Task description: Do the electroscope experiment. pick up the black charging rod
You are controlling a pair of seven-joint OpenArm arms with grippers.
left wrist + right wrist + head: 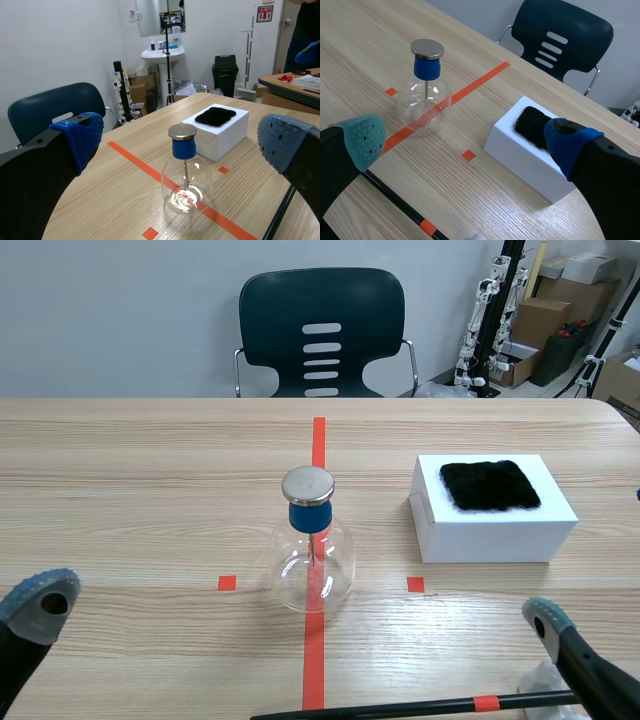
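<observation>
Scene, table [150,470]: pale wood grain is running across its top.
Scene, flask [312,565]: a round bulb of clear glass is standing on the red centre line, wearing a blue stopper and a flat, shiny metal disc.
Scene, box [495,535]: a smooth white block is sitting to the right of the flask, well apart from it, carrying a square of shaggy black fur [490,485] on top.
Scene, rod [400,707]: thin, straight and black with an orange band, it is lying flat along the table's near edge.
Scene, chair [322,332]: a dark moulded seat with slots in its back is standing behind the table.
Left wrist, left gripper [182,142]: its fingers are gaping wide and gripping nothing, and the flask is standing ahead between the blue dotted pads.
Left wrist, rod [277,220]: a slim black length is showing under one finger.
Right wrist, right gripper [465,142]: its fingers are standing wide apart, empty.
Right wrist, rod [395,200]: it is lying on the wood just ahead of one finger, untouched, with the flask and box further ahead.
</observation>
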